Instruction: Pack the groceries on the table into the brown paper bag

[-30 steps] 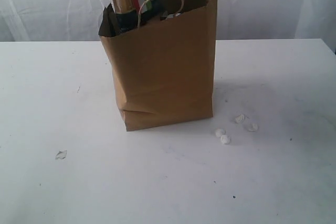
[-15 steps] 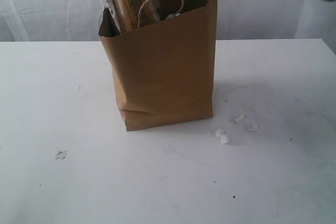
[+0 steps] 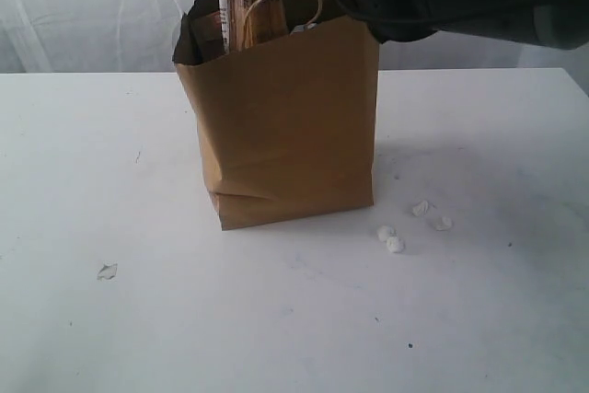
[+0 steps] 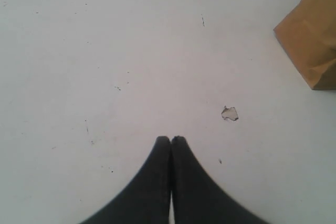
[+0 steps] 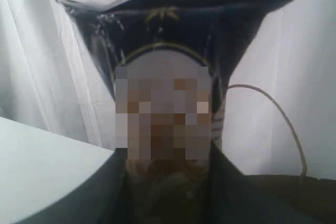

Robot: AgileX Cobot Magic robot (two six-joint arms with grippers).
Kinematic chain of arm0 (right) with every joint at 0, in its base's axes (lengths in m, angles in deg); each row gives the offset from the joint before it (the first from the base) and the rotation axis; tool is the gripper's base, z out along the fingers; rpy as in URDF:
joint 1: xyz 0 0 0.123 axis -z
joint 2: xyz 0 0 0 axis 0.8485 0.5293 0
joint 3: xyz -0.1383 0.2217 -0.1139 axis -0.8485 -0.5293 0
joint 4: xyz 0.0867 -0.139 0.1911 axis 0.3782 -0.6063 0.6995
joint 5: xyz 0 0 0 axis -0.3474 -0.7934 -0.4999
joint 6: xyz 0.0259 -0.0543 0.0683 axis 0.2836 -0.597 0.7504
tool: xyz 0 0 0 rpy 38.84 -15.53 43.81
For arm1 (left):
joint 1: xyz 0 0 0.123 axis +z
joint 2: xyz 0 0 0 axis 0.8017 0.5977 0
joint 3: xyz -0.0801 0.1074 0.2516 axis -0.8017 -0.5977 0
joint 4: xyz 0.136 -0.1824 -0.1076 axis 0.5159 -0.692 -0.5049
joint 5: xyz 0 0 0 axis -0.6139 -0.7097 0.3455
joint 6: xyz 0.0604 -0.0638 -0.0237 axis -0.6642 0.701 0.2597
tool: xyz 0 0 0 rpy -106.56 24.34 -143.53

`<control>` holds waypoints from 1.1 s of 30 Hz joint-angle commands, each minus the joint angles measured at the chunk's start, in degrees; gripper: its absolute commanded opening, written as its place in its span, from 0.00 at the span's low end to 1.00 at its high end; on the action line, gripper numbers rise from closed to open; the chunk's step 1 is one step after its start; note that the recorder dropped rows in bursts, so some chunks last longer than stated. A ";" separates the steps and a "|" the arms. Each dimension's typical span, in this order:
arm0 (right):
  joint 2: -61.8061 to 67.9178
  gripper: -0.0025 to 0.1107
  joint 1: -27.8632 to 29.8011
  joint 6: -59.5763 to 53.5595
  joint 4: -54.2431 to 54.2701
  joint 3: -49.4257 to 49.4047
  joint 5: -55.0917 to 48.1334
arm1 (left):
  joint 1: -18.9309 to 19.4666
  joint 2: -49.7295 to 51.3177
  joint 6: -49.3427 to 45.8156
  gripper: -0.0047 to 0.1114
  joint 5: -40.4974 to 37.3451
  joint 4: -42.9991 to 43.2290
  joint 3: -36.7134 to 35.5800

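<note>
Exterior view: on the surface (image 3: 110, 190), the brown paper bag (image 3: 285, 126) appears nearly packed.
The bag is placed directly below the right pincer (image 5: 168, 177), by whose part-closed jaws the long spaghetti packet (image 3: 237, 2) is gripped, long axis vertical, lower end inside the bag. The left pincer (image 4: 170, 141), shut and empty, is seen well aside.
</note>
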 commanded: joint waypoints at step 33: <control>6.08 0.02 0.26 -0.24 0.64 0.59 7.33 | -0.35 -0.30 0.00 0.04 0.20 -0.15 -0.23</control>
